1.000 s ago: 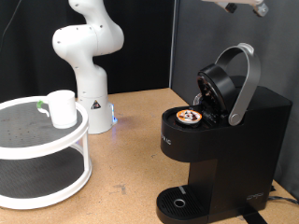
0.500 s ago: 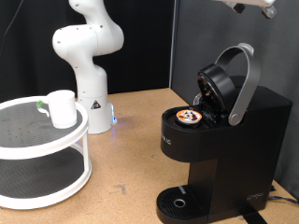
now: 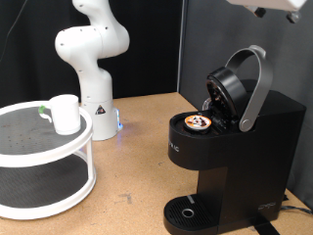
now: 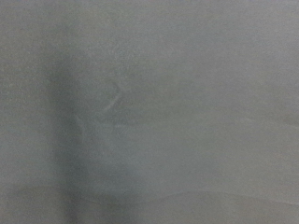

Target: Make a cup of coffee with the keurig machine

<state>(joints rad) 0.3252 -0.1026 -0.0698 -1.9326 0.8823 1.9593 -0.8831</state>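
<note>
From my remote station I find the keurig machine [image 3: 235,147] on the table [image 3: 127,147] at the exterior view's right, its lid handle [image 3: 256,88] raised and the brew chamber open. A pod [image 3: 198,122] with a brown patterned top sits in the holder. The cup [image 3: 65,114] stands on the upper tier of a white two-tier shelf [image 3: 39,157] at the exterior view's left, well apart from the drip plate [image 3: 186,211], which is bare. Only the arm's white hand and its two dark-tipped fingers show at the top right corner. The wrist view is a grey blur; the fingers are released. My judgement: the pod is loaded, while lid closing and cup placement are outstanding.
</note>
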